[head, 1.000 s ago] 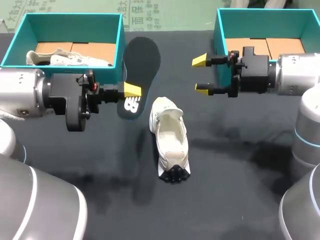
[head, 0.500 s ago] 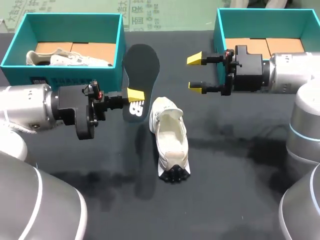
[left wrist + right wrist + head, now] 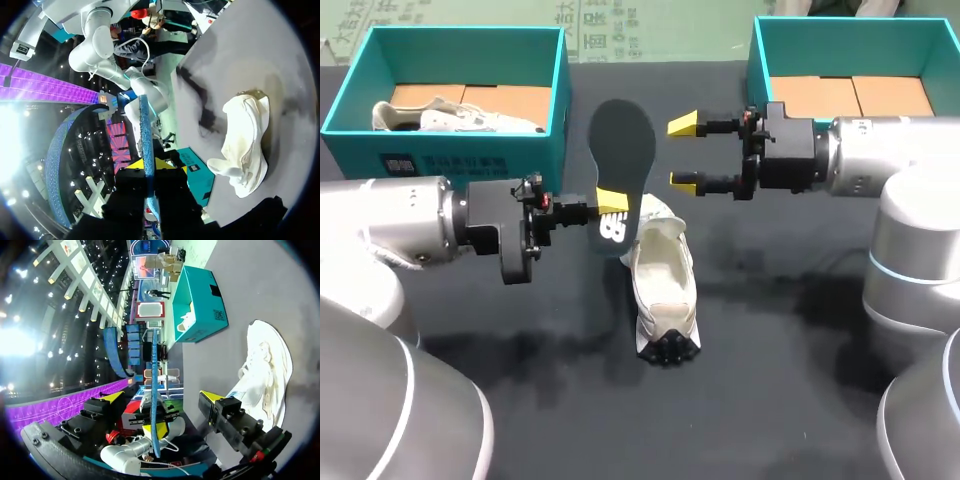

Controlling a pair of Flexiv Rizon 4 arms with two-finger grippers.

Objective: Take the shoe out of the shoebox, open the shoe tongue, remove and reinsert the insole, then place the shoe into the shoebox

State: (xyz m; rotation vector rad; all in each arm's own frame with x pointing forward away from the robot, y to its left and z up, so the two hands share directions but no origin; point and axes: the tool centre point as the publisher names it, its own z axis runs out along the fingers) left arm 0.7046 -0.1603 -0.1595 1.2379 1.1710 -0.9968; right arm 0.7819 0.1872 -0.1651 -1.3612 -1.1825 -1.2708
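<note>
dark insole [image 3: 623, 150], white logo at heel, clamped by left pincer [image 3: 610, 202]; right pincer [image 3: 683, 152] spread wide, empty.

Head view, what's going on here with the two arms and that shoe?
The left gripper is shut on the heel end of a dark flat insole, holding it up off the black table. The right gripper hangs open beside the insole's toe half, not touching it. The white sneaker lies on the table by the insole's heel end.

The insole [image 3: 156, 370] is seen edge-on at twelve o'clock, between the spread fingers of the right gripper [image 3: 162, 397]; the shoe [image 3: 265, 370] is seen at two o'clock.
</note>
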